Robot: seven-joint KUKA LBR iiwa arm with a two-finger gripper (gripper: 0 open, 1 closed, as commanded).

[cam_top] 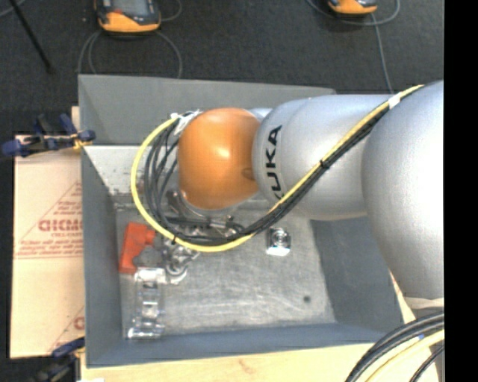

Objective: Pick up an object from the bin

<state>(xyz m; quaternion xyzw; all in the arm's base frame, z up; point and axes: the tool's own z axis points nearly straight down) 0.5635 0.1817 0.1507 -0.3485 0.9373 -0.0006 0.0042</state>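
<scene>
On arm (321,123): "KUKA"; orange block (135,245) near bin (101,268) left wall.

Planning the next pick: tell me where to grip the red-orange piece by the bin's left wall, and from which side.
Probably grip the red-orange piece across its narrow width, near the middle, coming straight down from above. It seems to lie flat and elongated, with the left wall close beside it, so a sideways approach looks blocked.

Robotics lab, pretty clearly: big KUKA arm (328,160) with bundled cables (157,186) over grey metal bin (101,298), dark carpet floor (239,45), orange-black gadgets (128,15) parked on it.
</scene>
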